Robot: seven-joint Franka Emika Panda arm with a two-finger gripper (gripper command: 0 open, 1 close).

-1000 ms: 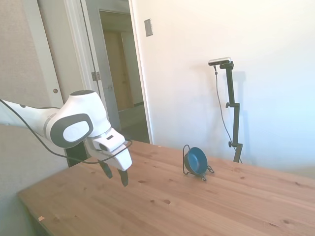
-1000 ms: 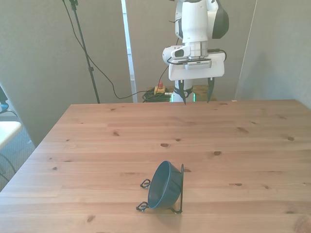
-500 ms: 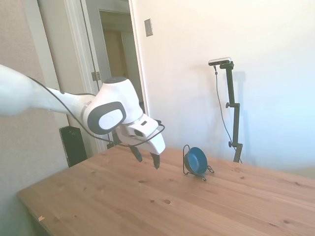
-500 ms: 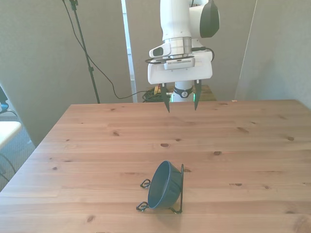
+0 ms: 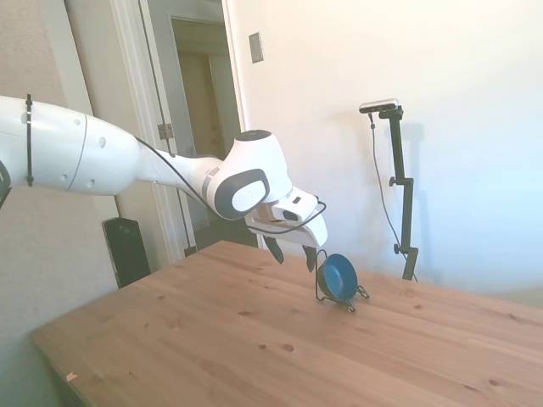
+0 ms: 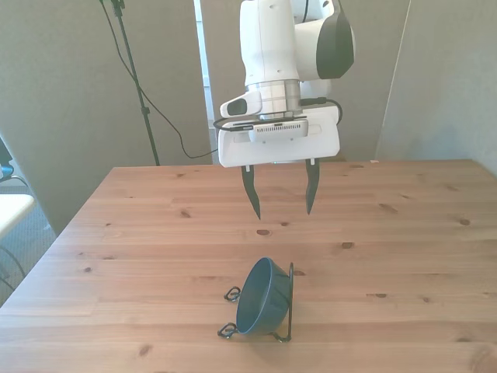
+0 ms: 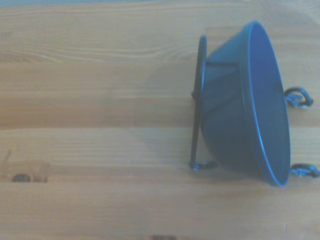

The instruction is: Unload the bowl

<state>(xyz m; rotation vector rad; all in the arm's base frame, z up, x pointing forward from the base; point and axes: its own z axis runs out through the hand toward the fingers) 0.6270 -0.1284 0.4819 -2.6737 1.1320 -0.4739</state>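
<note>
The dark-blue bowl (image 6: 262,297) stands on its edge in a thin black wire rack (image 6: 289,303) near the table's front edge in the front view. From the side the bowl (image 5: 338,275) shows its teal inside, leaning in the rack (image 5: 321,284). My gripper (image 6: 280,207) hangs open above the table, behind the bowl and apart from it, with nothing between its fingers. In the side view the gripper (image 5: 293,254) is just left of the rack and a little higher. The wrist view shows the bowl (image 7: 245,105) and the rack (image 7: 198,102) close up.
The wooden table (image 6: 155,233) spreads wide around the rack on most sides. A doorway and a white wall (image 5: 441,102) stand beyond the table in the side view.
The arm has reached out across the table toward the bowl, and the gripper is about as high as before. The fingers stayed open. The bowl and rack have not moved.
</note>
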